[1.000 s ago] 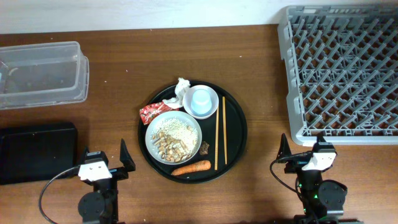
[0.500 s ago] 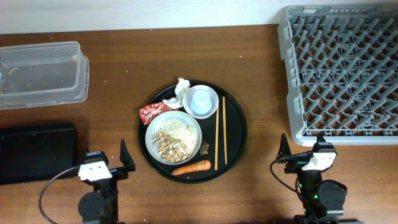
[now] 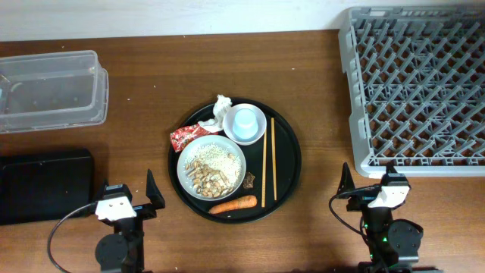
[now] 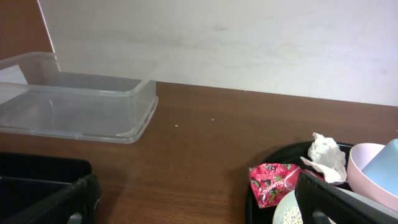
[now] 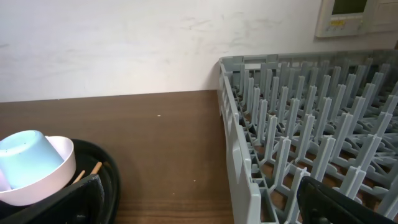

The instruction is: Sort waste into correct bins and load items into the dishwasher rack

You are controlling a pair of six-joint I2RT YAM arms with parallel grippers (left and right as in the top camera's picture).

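Note:
A round black tray (image 3: 288,163) holds a white plate (image 3: 237,168) with rice and beige scraps (image 3: 211,171), an orange carrot (image 3: 233,204), a small dark scrap (image 3: 249,180), crumpled tissue (image 3: 220,109), a red wrapper (image 3: 184,137), two chopsticks (image 3: 268,171) and a light-blue cup (image 3: 245,121) inside a small white bowl (image 3: 260,132). The clear tub (image 3: 51,90) is at the far left, the black rectangular tray (image 3: 42,184) below it. The grey rack (image 3: 417,87) is at the right. My left gripper (image 3: 125,199) and right gripper (image 3: 371,184) are open and empty near the front edge.
In the left wrist view the clear tub (image 4: 74,99), wrapper (image 4: 272,183) and tissue (image 4: 328,155) show ahead. In the right wrist view the rack wall (image 5: 239,155) is close on the right, the cup (image 5: 25,158) on the left. A white wall bounds the table's far side.

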